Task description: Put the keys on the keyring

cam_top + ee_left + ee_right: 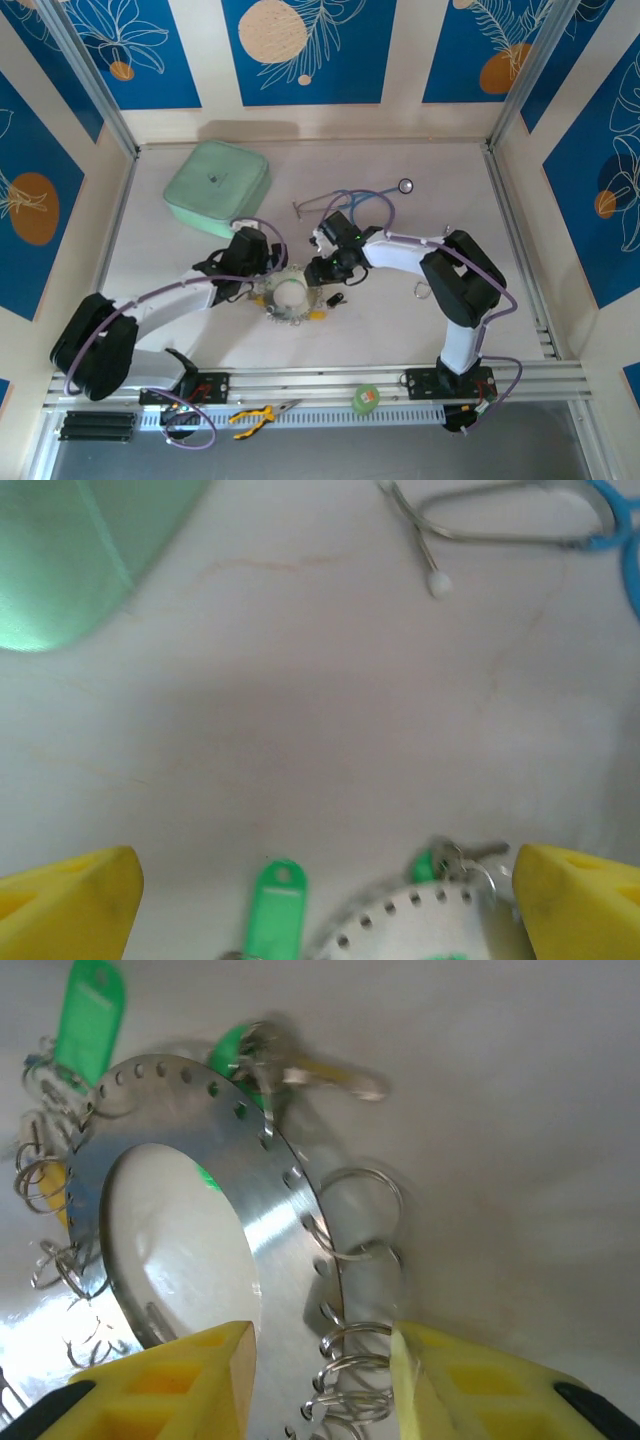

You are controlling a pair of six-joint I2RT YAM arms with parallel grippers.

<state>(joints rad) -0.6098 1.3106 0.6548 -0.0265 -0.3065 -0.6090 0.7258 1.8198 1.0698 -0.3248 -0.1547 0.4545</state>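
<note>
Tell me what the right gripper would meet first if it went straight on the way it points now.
Most likely the keyring: its perforated rim and the small wire rings hung on it lie just ahead, between the open fingers of the right gripper. Depth is unclear.

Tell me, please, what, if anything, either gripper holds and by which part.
Left gripper: nothing, jaws open. Right gripper straddles the rim of the keyring; grip cannot be told.

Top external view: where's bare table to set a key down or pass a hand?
Free: the white tabletop far right, between the blue-tubed stethoscope and the side wall; also the near strip between the perforated silver metal keyring and the aluminium front rail. Crowded: centre, where the left gripper and right gripper flank the ring, small black-headed key alongside.
</note>
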